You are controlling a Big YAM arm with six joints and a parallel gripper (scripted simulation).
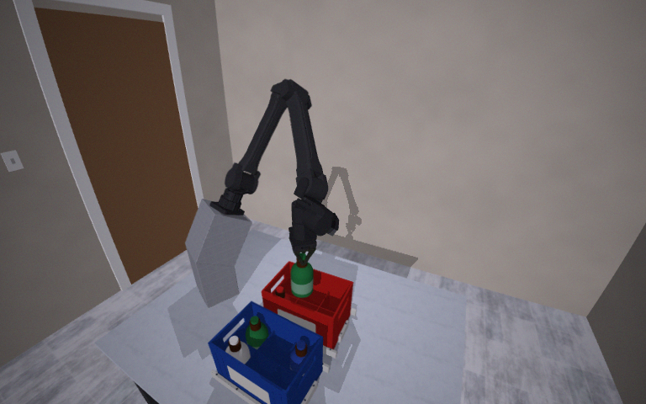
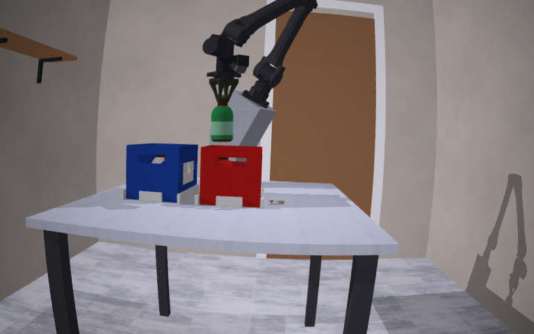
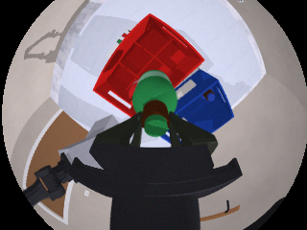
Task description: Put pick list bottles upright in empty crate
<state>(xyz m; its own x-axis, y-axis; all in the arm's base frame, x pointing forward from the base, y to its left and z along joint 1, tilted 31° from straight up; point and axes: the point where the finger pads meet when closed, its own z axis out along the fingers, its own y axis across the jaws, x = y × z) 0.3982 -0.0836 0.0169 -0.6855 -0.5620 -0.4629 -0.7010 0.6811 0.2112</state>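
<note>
My gripper [image 1: 303,257] [image 2: 223,95] [image 3: 155,115] is shut on the neck of a green bottle [image 1: 302,280] [image 2: 222,126] [image 3: 153,92] with a pale green label. It holds the bottle upright, with the bottle's base just above the rim of the red crate [image 1: 328,314] [image 2: 230,177] [image 3: 122,52], near the crate's back left corner. A brown-capped bottle [image 1: 280,290] stands inside the red crate. The blue crate [image 1: 267,366] [image 2: 157,173] [image 3: 211,111] beside it holds a green bottle [image 1: 256,333], a white bottle [image 1: 235,348] and a blue bottle [image 1: 299,352]. The pick list [image 2: 277,201] lies on the table to the right of the red crate; its lines are too small to read.
The arm's grey pedestal [image 1: 214,252] [image 2: 252,122] stands behind the crates. The two crates stand side by side, nearly touching. The table [image 2: 212,232] runs on to the right of the pick list. A brown door [image 2: 327,117] is behind the table.
</note>
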